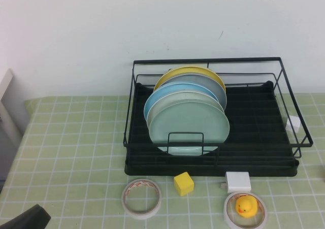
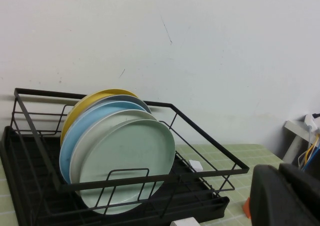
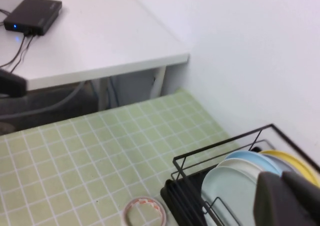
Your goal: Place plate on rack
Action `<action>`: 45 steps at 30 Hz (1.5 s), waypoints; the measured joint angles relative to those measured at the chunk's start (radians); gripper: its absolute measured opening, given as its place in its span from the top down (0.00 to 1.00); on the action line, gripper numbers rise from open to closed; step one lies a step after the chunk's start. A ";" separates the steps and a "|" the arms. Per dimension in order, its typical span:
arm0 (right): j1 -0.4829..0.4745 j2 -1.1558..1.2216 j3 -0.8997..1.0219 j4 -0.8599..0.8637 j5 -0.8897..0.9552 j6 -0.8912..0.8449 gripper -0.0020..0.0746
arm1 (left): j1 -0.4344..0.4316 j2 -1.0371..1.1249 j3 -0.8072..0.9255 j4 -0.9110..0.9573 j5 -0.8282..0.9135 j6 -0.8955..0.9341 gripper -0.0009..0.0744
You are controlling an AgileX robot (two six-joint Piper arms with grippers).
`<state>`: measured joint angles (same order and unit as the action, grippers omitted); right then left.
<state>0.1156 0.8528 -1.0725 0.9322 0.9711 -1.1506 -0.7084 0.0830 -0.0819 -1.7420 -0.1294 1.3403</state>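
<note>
The pale mint-green plate (image 1: 189, 125) stands upright as the front-most plate in the black wire rack (image 1: 203, 61). Behind it stand a whitish, a light blue, a grey and a yellow plate. The plate also shows in the left wrist view (image 2: 127, 158) and the right wrist view (image 3: 232, 196). My left gripper (image 2: 287, 196) is shut and empty, raised over the table's near left corner (image 1: 25, 219), away from the rack (image 2: 210, 148). My right gripper (image 3: 290, 198) is shut and empty, raised to the right of the rack (image 3: 215, 148). It does not show in the high view.
In front of the rack lie a tape roll (image 1: 141, 197), a yellow cube (image 1: 183, 183), a white box (image 1: 238, 181) and a yellow rubber duck (image 1: 246, 206) inside another tape roll. A white desk (image 3: 75, 40) with a black box (image 3: 34, 14) stands beyond the table's left.
</note>
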 joint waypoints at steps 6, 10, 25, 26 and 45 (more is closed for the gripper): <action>0.000 -0.142 0.071 -0.039 0.022 0.000 0.96 | 0.000 0.000 0.000 0.000 -0.004 0.000 0.99; 0.000 -0.171 0.073 -0.045 0.102 0.000 0.96 | 0.000 0.000 0.000 0.000 -0.004 0.003 0.99; 0.000 -0.398 0.201 -0.394 0.007 0.225 0.96 | 0.000 0.000 0.000 -0.002 -0.007 0.003 0.99; 0.000 -0.443 0.233 -0.394 -0.024 0.263 0.96 | 0.000 0.000 0.000 -0.002 -0.007 0.003 0.99; -0.061 -0.857 1.019 -0.994 -0.533 1.100 0.97 | 0.000 0.000 0.000 -0.003 -0.007 0.015 0.99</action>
<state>0.0547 -0.0045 -0.0538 -0.0621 0.4376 -0.0508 -0.7084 0.0830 -0.0819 -1.7448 -0.1360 1.3557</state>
